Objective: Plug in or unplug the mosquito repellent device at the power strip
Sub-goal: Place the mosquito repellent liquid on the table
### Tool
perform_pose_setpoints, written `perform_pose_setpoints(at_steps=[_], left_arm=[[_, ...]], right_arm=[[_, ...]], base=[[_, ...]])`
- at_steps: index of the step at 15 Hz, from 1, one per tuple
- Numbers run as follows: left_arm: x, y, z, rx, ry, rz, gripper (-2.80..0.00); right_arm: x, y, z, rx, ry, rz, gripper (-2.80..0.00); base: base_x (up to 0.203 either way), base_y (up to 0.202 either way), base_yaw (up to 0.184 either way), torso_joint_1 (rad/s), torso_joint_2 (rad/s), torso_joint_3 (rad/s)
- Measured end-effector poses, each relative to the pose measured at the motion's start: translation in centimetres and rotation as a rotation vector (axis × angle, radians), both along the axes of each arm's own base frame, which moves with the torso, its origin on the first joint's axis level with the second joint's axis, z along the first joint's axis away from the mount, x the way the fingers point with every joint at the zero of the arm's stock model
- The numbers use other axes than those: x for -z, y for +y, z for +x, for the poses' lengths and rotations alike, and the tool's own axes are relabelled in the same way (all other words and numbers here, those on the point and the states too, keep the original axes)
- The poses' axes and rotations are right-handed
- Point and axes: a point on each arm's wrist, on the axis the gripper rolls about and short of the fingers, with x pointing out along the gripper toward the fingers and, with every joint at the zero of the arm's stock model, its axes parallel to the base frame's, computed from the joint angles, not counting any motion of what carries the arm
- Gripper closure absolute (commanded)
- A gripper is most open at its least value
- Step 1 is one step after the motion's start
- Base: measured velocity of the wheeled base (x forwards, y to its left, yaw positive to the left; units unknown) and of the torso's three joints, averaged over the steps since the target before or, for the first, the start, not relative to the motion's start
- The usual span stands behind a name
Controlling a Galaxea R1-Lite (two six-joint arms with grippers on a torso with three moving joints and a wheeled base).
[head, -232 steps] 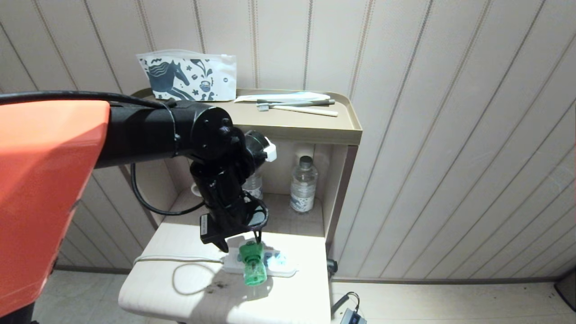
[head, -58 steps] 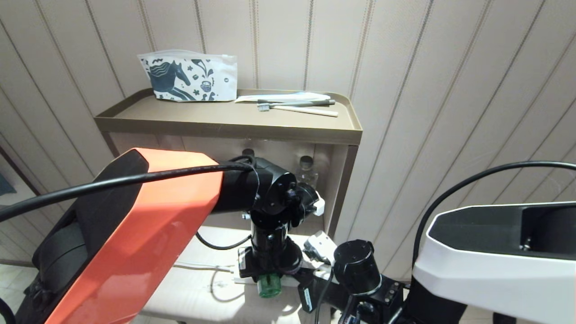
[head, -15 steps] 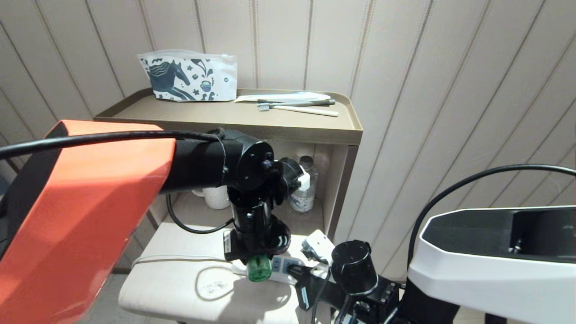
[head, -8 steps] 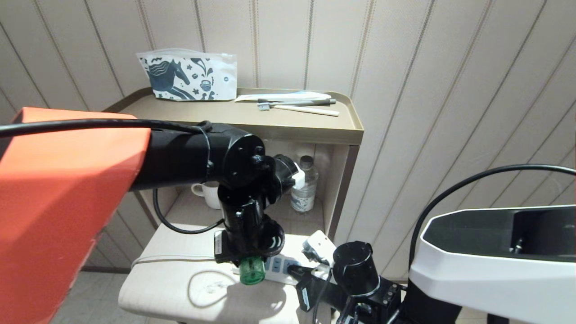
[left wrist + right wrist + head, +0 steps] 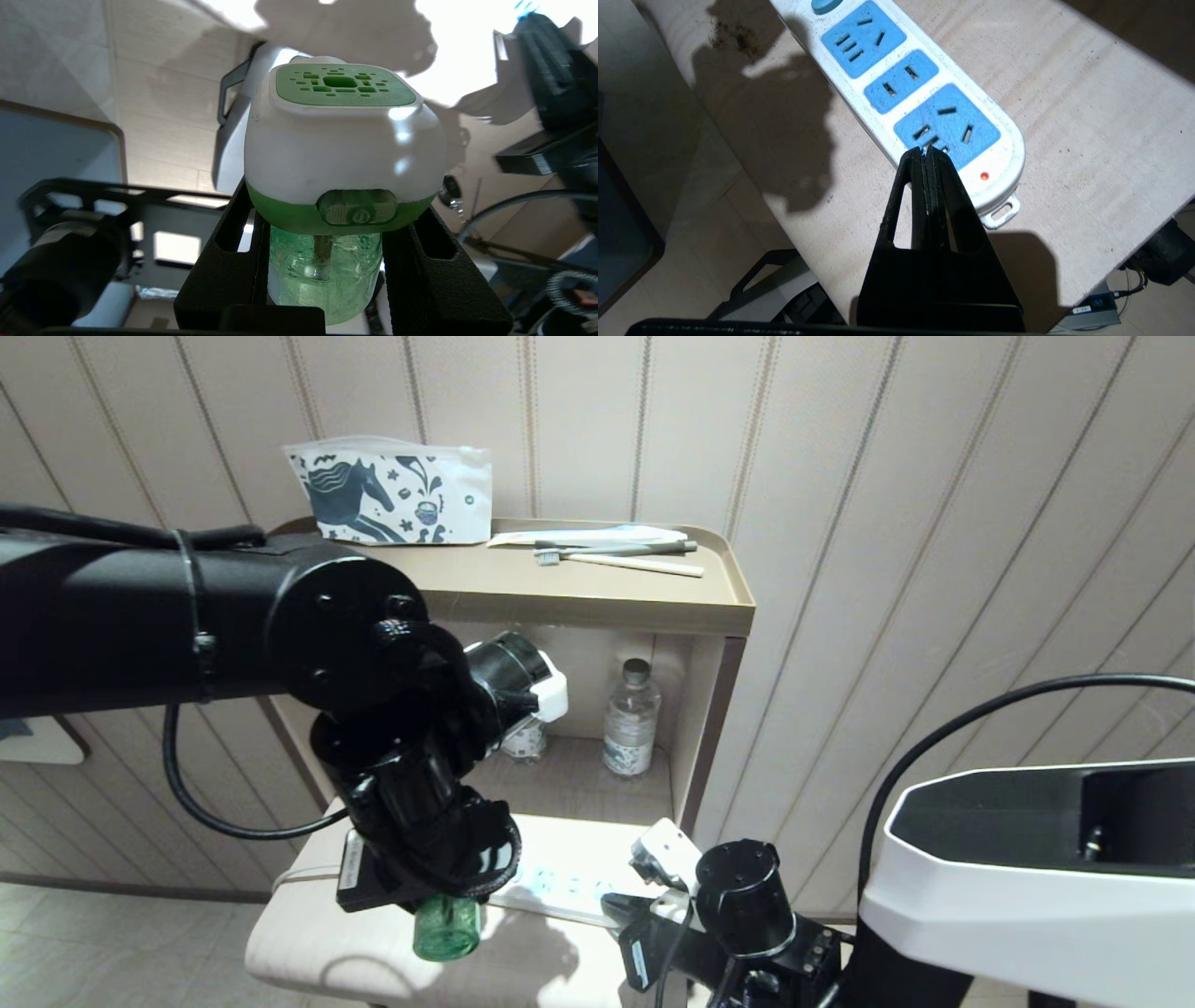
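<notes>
A: What is held by the left gripper (image 5: 327, 261)?

B: The mosquito repellent device (image 5: 343, 154), a small plug-in unit with a white rounded housing, a green vented top and a clear green liquid bottle, is clamped between the two black fingers (image 5: 233, 266) at the neck below the housing. In the head view the left gripper (image 5: 439, 887) is seen above the front edge of the pale wooden bench (image 5: 299, 943), with the green bottle (image 5: 446, 927) pointing down. The device is lifted clear of the sockets and is not plugged in.

A: Where is the power strip placed?

B: The long flat white plastic power strip (image 5: 924, 88) with blue socket faces lies on the bench top. In the head view the strip (image 5: 551, 887) is seen to the right of the held device, apart from it.

A: How is the right gripper (image 5: 927, 154) set?

B: Its black fingers are pressed together with nothing between them. The tips are pressed on or held just above the end of the strip, at the last blue socket; contact cannot be confirmed. A small red dot (image 5: 983, 176) is visible beside the tips.

A: What surrounds the work?

B: A brown shelf unit (image 5: 653, 602) stands behind the bench. A printed white pouch (image 5: 392, 495) and toothbrushes (image 5: 616, 558) lie on its top, and a clear water bottle (image 5: 630, 719) stands in the compartment beneath.
</notes>
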Motion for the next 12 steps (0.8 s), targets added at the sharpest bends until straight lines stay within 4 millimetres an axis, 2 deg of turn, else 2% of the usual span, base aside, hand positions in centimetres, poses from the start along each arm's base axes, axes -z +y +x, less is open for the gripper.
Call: perform_pose_setpoints(at_steps=[2, 4, 6, 8, 9, 11, 12], left_arm=[[-2.0, 2.7, -2.5, -0.004, -0.048, -0.013, 0.0], [-4.3, 6.3, -5.8, -0.016, -0.136, -0.043, 0.0], [-5.3, 9.4, -8.7, -0.026, -0.209, -0.052, 0.0], [-6.2, 11.7, -10.7, -0.05, -0.327, -0.036, 0.0], [-6.7, 12.7, -11.4, -0.075, -0.413, -0.015, 0.0], [-7.3, 13.8, -12.1, -0.105, -0.561, -0.009, 0.0], [-7.4, 14.1, -12.4, -0.109, -0.579, -0.016, 0.0]], right_arm=[[-1.0, -0.4, -0.4, 0.001, -0.012, 0.007, 0.0], [-2.5, -0.8, -0.7, 0.003, -0.039, 0.029, 0.0], [-3.5, -1.0, -0.9, 0.003, -0.059, 0.047, 0.0], [-4.6, -1.2, -1.1, 0.003, -0.06, 0.046, 0.0], [-5.9, -1.5, -1.4, 0.003, -0.072, 0.055, 0.0], [-10.1, -2.4, -2.4, 0.006, -0.123, 0.098, 0.0], [-12.1, -3.1, -3.1, 0.01, -0.147, 0.116, 0.0]], base=[[0.0, 0.0, 0.0, 0.0, 0.0, 0.0], [0.0, 0.0, 0.0, 0.0, 0.0, 0.0], [0.0, 0.0, 0.0, 0.0, 0.0, 0.0], [0.0, 0.0, 0.0, 0.0, 0.0, 0.0], [0.0, 0.0, 0.0, 0.0, 0.0, 0.0], [0.0, 0.0, 0.0, 0.0, 0.0, 0.0], [0.0, 0.0, 0.0, 0.0, 0.0, 0.0]])
